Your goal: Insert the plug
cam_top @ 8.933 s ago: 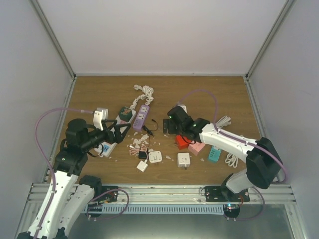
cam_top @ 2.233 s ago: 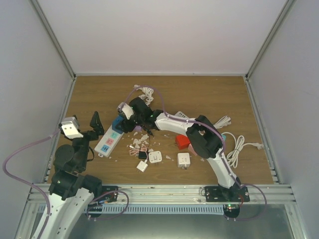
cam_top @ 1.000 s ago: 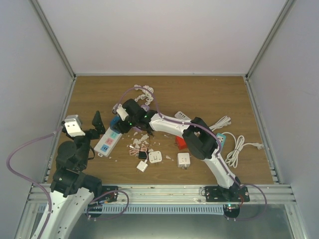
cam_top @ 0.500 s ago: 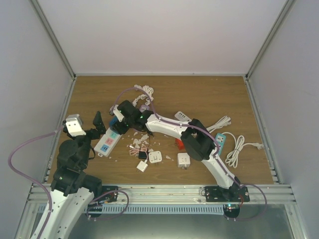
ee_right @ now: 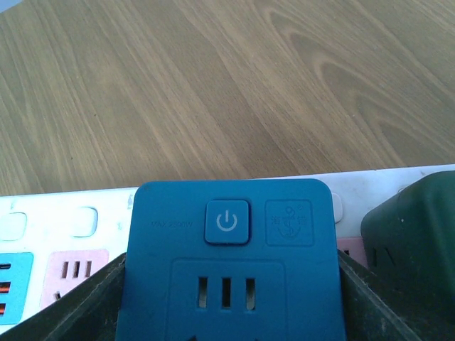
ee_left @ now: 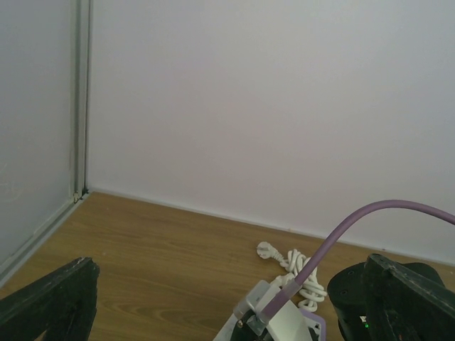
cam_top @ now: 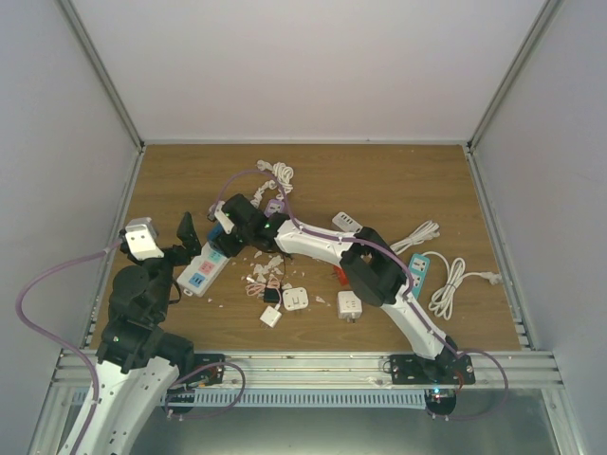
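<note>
The plug (ee_right: pixel 231 263) is a blue square adapter with a power button and socket slots on its face. My right gripper (ee_right: pixel 231 305) is shut on its two sides. It hangs just over the white power strip (ee_right: pixel 71 213), beside a dark green adapter (ee_right: pixel 412 241) that sits on that strip. In the top view the right gripper (cam_top: pixel 226 226) reaches far left over the strip's (cam_top: pixel 199 270) upper end. My left gripper (cam_top: pixel 183 243) is raised left of the strip, open and empty, its fingers (ee_left: pixel 50 298) wide apart and facing the back wall.
White adapters (cam_top: pixel 295 300) (cam_top: pixel 349 303) (cam_top: pixel 271 316) and small scraps lie at mid table. A teal strip (cam_top: pixel 417 270) and white cord (cam_top: pixel 455 280) lie at the right. A coiled white cord (cam_top: pixel 278 172) lies behind the right gripper. Walls enclose three sides.
My right gripper has moved left and down to the white power strip and closed on the blue plug. The left arm has moved left and slightly up and stays open.
</note>
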`<state>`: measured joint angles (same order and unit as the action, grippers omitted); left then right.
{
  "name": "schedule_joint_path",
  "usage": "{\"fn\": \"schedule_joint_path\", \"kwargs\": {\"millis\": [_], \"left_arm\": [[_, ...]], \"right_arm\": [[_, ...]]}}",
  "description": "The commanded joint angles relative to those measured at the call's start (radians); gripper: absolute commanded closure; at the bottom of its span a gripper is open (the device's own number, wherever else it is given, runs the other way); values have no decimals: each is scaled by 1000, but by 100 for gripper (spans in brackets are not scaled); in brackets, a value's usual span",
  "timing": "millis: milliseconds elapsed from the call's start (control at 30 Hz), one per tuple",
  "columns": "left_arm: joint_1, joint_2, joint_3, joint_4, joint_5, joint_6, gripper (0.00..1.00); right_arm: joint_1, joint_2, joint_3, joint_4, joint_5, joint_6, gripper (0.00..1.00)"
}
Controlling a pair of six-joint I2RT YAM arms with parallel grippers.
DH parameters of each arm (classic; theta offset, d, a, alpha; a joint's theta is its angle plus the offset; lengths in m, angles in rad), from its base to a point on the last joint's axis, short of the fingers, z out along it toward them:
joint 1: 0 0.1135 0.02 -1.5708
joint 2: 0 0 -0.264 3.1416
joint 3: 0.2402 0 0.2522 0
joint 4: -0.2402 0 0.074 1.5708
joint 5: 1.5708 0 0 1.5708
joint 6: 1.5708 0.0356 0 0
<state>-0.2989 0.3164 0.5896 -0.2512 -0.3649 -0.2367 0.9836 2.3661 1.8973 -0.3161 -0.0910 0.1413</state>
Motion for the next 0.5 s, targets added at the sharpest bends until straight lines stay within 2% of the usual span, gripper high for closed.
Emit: {"fn": "schedule_joint_path", "kwargs": {"millis": [0,133,233,300,400,467], "left_arm": [[5,9,14,33,-19,-13,1],[6,15,14,33,-14,-13,1],[6,23,13,34,-9,-15,1],[6,30,13,37,-2,-15,1],[5,46,16,38,4,-14,1],[4,57,20,32,-9,-21,1]], "right_arm": [[-27,186,-130,-334,149,7,70],[-42,118,-96,-338,126,1,65],[-55,50,-79,-327,99,-15,55],[-58,24,-38,-332,63,-14,45],[-52,-4,56,-337,-22,12,24],[-45,-36,74,-300,-66,39,15]]}}
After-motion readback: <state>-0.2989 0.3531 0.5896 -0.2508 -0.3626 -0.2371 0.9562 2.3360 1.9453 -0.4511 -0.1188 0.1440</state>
